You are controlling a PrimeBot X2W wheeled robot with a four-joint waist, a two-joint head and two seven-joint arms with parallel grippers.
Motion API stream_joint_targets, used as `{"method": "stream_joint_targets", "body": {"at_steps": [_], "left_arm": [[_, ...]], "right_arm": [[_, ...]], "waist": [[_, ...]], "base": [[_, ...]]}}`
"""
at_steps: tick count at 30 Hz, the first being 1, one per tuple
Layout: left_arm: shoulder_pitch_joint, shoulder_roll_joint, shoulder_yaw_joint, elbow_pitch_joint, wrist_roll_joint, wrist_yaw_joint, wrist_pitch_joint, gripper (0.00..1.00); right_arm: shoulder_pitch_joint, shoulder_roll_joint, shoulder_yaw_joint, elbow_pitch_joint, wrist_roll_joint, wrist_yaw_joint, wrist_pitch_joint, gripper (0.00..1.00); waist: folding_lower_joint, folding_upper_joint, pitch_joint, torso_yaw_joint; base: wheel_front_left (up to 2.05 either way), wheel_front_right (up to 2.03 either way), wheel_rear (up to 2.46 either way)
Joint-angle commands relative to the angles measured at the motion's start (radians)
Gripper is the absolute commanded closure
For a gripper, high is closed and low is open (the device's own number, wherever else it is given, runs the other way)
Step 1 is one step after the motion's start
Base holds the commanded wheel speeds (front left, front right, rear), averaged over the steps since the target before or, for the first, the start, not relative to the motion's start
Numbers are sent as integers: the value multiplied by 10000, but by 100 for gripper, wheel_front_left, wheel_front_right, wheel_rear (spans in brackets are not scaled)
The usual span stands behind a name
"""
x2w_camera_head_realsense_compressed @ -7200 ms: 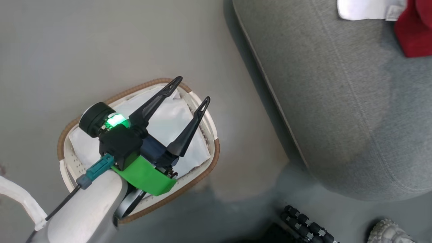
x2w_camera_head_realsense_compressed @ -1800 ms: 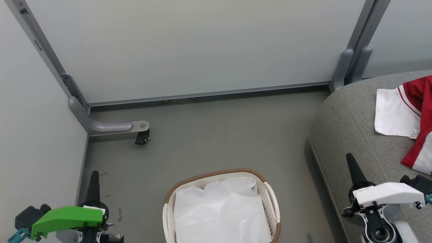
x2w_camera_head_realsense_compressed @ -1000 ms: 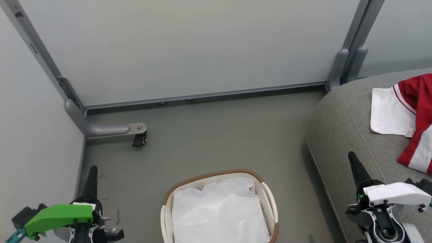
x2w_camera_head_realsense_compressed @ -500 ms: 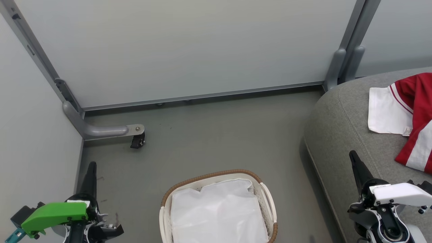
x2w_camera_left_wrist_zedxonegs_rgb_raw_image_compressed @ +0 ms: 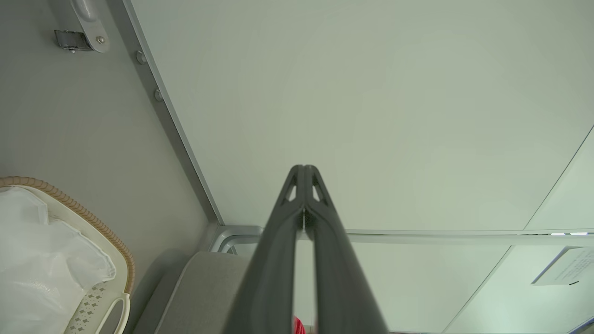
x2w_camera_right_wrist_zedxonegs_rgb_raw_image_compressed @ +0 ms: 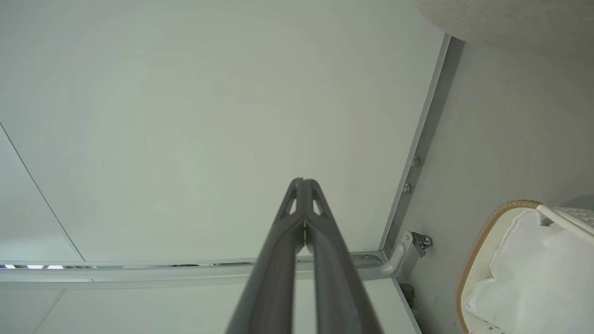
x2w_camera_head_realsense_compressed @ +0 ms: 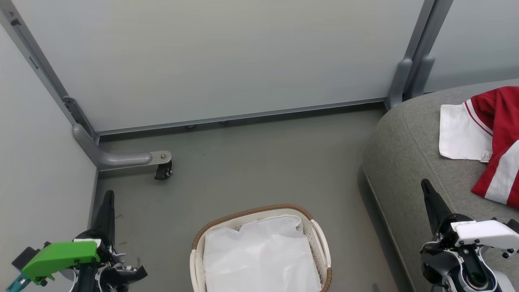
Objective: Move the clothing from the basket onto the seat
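At lower centre, the basket (x2w_camera_head_realsense_compressed: pixel 251 209) is smooth white perforated plastic with a brown woven-look rim, lined with a thin, crinkled white sheet (x2w_camera_head_realsense_compressed: pixel 259 259), while at the right the seat (x2w_camera_head_realsense_compressed: pixel 405 162) is matt grey woven cloth bearing soft red-and-white clothing (x2w_camera_head_realsense_compressed: pixel 500 109).

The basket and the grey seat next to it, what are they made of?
The basket looks like matte white moulded plastic, given its punched holes, with a brown rim that looks woven, possibly imitation. The seat appears upholstered in light grey woven fabric: fine texture, a stitched seam, soft rounded edges.
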State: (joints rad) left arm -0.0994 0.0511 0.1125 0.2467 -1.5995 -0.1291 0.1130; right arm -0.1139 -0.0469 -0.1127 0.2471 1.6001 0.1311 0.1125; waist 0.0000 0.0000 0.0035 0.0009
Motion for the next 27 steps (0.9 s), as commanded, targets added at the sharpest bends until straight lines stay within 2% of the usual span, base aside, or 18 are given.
{"method": "stream_joint_targets", "body": {"at_steps": [1,27], "left_arm": [[-167,-19,54,-49,-185,-28,56,100],[-140,-10,42,-38,-153,-29,48,100]], "right_arm": [[110,-62,-40,-60,185,-7,50,100],[109,-61,-33,-48,143,-7,43,100]], "waist": [[0,0,-3,-9],[0,0,-4,-9]], "base": [[0,0,0],[0,0,0]]}}
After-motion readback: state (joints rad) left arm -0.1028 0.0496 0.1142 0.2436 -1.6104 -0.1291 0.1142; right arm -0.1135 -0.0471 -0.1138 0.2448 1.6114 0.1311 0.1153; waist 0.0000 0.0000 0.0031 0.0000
